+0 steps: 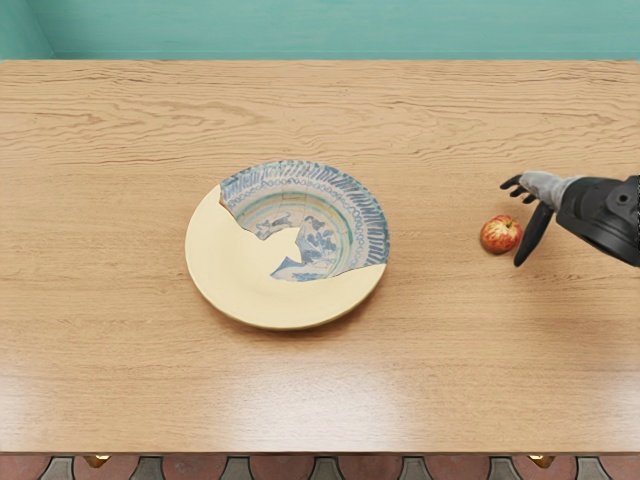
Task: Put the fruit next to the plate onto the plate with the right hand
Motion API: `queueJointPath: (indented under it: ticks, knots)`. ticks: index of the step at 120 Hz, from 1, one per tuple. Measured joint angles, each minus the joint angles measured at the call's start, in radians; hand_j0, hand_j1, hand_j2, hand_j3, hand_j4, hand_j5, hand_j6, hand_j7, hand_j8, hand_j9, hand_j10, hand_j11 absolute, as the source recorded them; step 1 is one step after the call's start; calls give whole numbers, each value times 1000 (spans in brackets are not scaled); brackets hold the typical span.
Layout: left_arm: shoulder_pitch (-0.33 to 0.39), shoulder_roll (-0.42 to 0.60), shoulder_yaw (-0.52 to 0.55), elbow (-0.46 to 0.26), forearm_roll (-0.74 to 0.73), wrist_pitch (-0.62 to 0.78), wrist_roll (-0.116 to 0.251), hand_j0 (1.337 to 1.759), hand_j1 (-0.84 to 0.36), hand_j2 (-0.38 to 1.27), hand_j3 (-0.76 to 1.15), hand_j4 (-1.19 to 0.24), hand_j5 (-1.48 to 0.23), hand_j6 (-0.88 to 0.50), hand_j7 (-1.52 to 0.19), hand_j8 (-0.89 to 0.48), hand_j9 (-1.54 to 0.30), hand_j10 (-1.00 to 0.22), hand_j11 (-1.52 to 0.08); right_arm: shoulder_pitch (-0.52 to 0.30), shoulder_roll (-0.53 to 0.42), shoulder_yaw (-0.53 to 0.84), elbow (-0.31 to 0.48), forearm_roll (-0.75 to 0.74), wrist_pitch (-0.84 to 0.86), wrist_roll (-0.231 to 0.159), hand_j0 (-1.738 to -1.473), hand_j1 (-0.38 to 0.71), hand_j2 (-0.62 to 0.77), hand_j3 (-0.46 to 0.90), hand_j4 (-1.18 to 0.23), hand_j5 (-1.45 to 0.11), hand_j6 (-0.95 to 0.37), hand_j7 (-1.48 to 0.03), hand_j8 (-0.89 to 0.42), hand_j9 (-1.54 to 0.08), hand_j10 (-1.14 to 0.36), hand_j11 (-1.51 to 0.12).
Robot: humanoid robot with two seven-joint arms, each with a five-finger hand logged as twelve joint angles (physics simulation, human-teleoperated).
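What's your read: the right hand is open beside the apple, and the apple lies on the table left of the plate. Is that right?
Not quite. The head view shows the apple on the table to the picture's right of the plate, not left of it. The rest stands: the right hand is open beside the apple.

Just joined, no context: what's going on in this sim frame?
The right hand reaches in from the right edge with its fingers spread, close beside the apple but not closed around it. The apple sits on the table, off to the right of the plate, so it is not on the plate yet. The left arm isn't in view.
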Motion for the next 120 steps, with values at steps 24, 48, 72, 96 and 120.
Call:
queueJointPath:
  ticks: [24, 48, 72, 96, 120]
  knots:
    - [0, 0, 0, 0, 0, 0, 0, 1658, 341, 2, 0, -7, -9, -7, -9, -7, -9, -7, -9, -11, 11, 1, 3, -1, -33, 0, -1658, -75, -44, 0, -234, -299, -235, -299, -234, -299, -233, -299]
    - [0, 0, 0, 0, 0, 0, 0, 1658, 341, 2, 0, -7, -9, -7, -9, -7, -9, -7, -9, -24, 19, 2, 10, -1, -63, 0, -1658, -11, -54, 0, -287, -369, -289, -369, -288, -369, -287, -369]
    - [0, 0, 0, 0, 0, 0, 0, 1658, 341, 2, 0, -7, -9, -7, -9, -7, -9, -7, -9, -26, 21, 3, 11, 1, -59, 0, -1658, 70, -65, 0, -359, -469, -363, -466, -361, -468, -360, -467]
    - [0, 0, 0, 0, 0, 0, 0, 1658, 341, 2, 0, -7, -9, -7, -9, -7, -9, -7, -9, -30, 22, 7, 11, 2, -54, -1, -1656, 109, -93, 0, -391, -523, -398, -514, -361, -507, -392, -521]
    - [0, 0, 0, 0, 0, 0, 0, 1658, 341, 2, 0, -7, -9, -7, -9, -7, -9, -7, -9, -30, 15, 41, 11, 13, 17, -1, -1657, 206, -79, 0, -475, -619, -464, -616, -425, -640, -474, -618]
